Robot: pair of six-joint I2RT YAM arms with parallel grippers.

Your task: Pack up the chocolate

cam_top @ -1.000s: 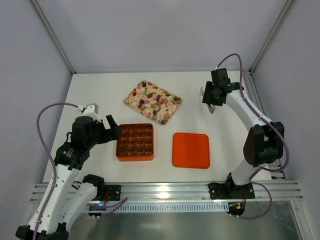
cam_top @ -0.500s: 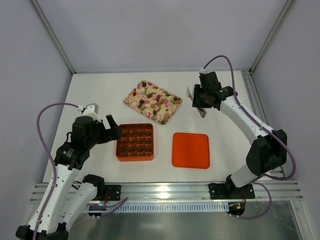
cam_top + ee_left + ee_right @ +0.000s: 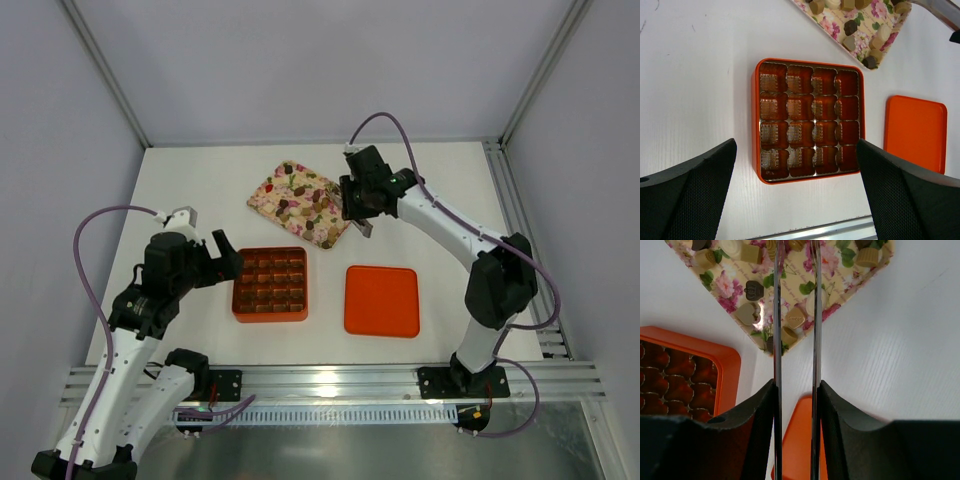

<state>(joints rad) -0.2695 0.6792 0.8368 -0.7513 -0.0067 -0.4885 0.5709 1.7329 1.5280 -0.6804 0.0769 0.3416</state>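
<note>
Right claw (image 3: 363, 226) has swung across to the near corner of the tray (image 3: 262, 203), blades narrowed to a slim gap, empty. Chocolate (image 3: 303, 186) all on the tray; orange box (image 3: 236, 287) looks unfilled. Left claw (image 3: 225, 262) gapes wide, empty. First pick looks close.

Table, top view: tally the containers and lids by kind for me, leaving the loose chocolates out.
Orange gridded box: 1
Flat orange lid: 1
Floral tray: 1
Total: 3
</note>
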